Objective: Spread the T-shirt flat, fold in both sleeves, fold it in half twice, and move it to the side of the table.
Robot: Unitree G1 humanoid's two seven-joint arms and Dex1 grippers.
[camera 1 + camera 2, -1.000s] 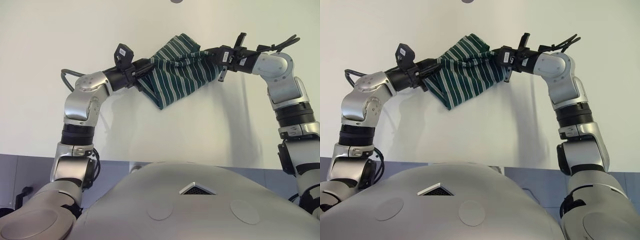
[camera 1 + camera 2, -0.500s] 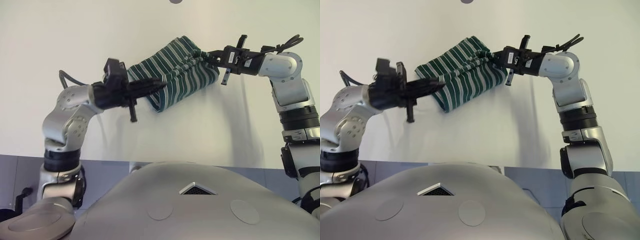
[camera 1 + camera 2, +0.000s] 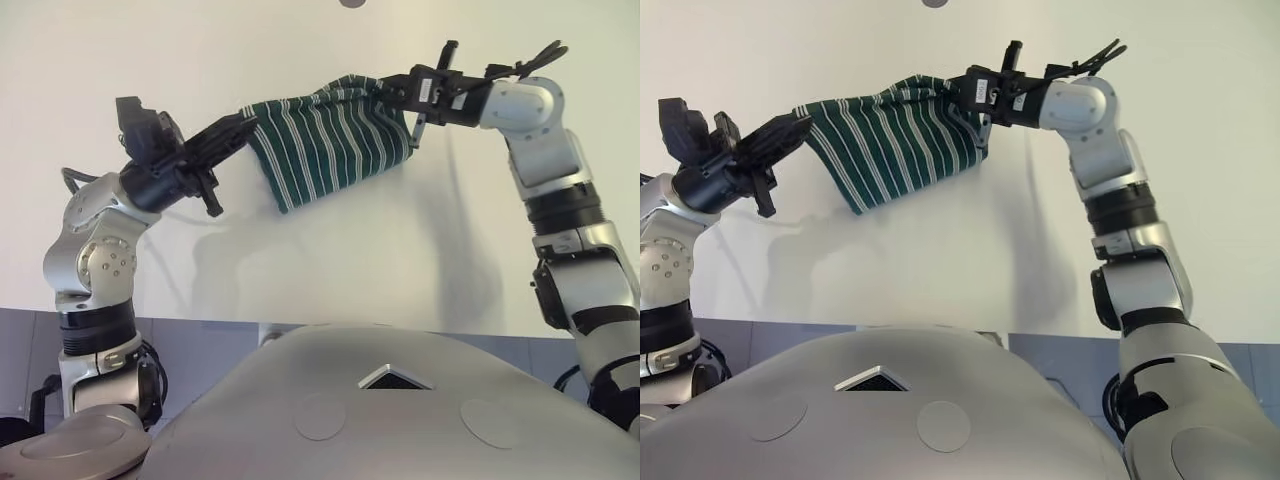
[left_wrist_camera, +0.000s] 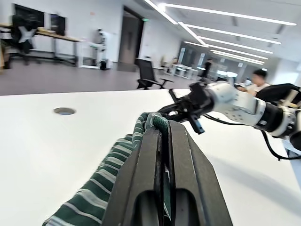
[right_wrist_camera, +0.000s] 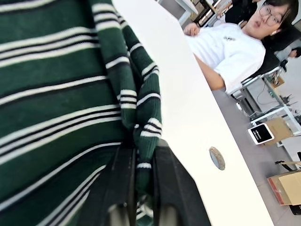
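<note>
Over the bench (image 3: 400, 260), the left end effector (image 3: 243, 126) and the right end effector (image 3: 386, 92) both pinch the shirt (image 3: 330, 140). The left has pulled away, so the shirt is opening up.

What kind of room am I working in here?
Most likely an open-plan office or lab: desks with monitors along the far side, an office chair, long ceiling strip lights, and a large white table as the work surface.

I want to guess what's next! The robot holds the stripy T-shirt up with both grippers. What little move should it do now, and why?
Probably lower both arms together: the T-shirt hangs sagging between the left gripper and right gripper, each shut on an edge, above the table, so it needs laying down.
</note>
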